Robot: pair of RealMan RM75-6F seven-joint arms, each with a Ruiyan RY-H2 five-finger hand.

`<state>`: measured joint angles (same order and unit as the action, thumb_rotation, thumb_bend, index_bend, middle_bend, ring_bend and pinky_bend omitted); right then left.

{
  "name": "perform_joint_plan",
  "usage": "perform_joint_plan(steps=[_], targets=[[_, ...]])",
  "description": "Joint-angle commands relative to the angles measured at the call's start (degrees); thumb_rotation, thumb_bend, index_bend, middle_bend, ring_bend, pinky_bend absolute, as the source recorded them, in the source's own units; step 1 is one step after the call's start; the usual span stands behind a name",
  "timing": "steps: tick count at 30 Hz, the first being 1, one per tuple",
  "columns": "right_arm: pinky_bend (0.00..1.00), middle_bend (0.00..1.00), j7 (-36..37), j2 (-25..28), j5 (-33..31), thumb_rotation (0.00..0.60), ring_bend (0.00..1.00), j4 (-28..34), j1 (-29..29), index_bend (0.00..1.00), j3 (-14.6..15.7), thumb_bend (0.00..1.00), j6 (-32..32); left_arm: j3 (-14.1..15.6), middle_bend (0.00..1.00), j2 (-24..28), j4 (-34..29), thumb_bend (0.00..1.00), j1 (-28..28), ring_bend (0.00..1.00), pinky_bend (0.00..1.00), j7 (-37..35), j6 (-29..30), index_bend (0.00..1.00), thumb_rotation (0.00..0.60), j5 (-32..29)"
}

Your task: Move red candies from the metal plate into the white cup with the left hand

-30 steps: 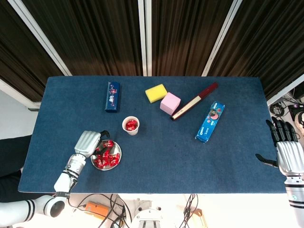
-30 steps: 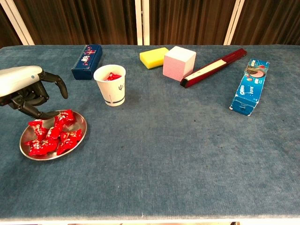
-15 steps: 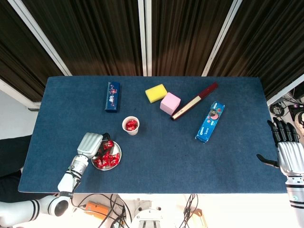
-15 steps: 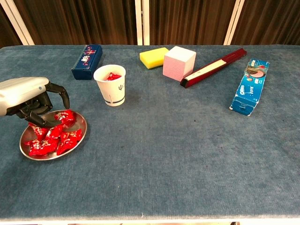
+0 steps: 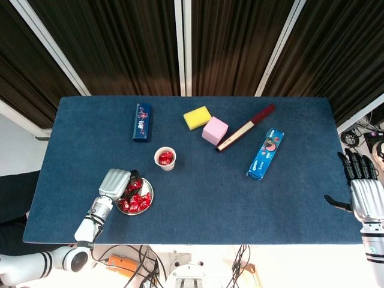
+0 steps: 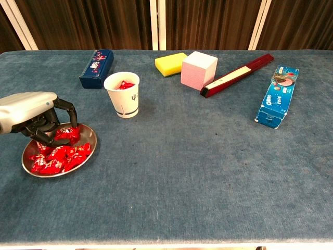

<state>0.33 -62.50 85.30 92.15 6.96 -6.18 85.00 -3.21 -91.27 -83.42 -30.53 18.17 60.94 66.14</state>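
Note:
The metal plate [image 5: 149, 196] [image 6: 91, 141] near the table's front left holds a pile of red candies [image 5: 135, 202] [image 6: 58, 154]. My left hand [image 5: 115, 182] [image 6: 29, 107] is down over the plate's left-back side, with its dark fingers [image 6: 51, 130] curled into the pile and touching the candies. Whether a candy is pinched is hidden under the fingers. The white cup [image 5: 165, 159] [image 6: 122, 97] stands upright just beyond the plate, with red candy inside. My right hand [image 5: 363, 191] hangs off the table's right edge, fingers spread and empty; only the head view shows it.
Along the back of the table lie a dark blue box [image 5: 142, 122] [image 6: 96, 67], a yellow sponge [image 5: 197, 117], a pink cube [image 5: 215, 130] [image 6: 199, 68], a long dark red box [image 5: 246, 127] and a blue cookie box [image 5: 265, 153] [image 6: 277, 95].
My left hand has come down from just above the plate into the candies, and its fingers have curled in. The candies have shifted a little. The right hand has stayed in place.

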Motion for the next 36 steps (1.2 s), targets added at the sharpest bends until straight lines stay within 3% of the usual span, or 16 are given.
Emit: perform_joint_plan(steps=[1,9,16,27,36], targets=[[0.00,0.01,0.0,0.0,-0.1,0.600,0.00,0.0,0.0,0.00,0.0,0.11,0.0,-0.1,0.93,-0.2,0.5,0.26,0.0,0.86,0.84,0.1,-0.4,0.47,0.600,-0.2],[0.00,0.01,0.1,0.0,-0.2,0.600,0.00,-0.1,0.1,0.00,-0.1,0.11,-0.2,-0.3,0.93,0.3,0.8,0.39,0.1,0.86,0.84,0.3,-0.7,0.55,0.600,0.1],[0.00,0.01,0.4,0.0,0.0,0.600,0.00,-0.4,0.0,0.00,-0.1,0.11,0.0,-1.2,0.93,2.6,-2.5,0.42,0.2,0.86,0.84,-1.2,-0.1,0.56,0.600,1.5],[0.00,0.01,1.1,-0.2,0.1,0.600,0.00,-0.9,-0.1,0.00,0.0,0.11,0.3,-9.3,0.93,6.7,-11.2,0.41,-6.3,0.86,0.84,-2.5,-2.8,0.56,0.600,2.3],[0.00,0.01,2.3,-0.1,-0.6,0.600,0.00,-1.8,-0.9,0.00,0.1,0.11,0.8,-14.6,0.93,3.3,-8.2,0.41,-14.8,0.86,0.84,2.1,-9.3,0.56,0.600,-8.3]])
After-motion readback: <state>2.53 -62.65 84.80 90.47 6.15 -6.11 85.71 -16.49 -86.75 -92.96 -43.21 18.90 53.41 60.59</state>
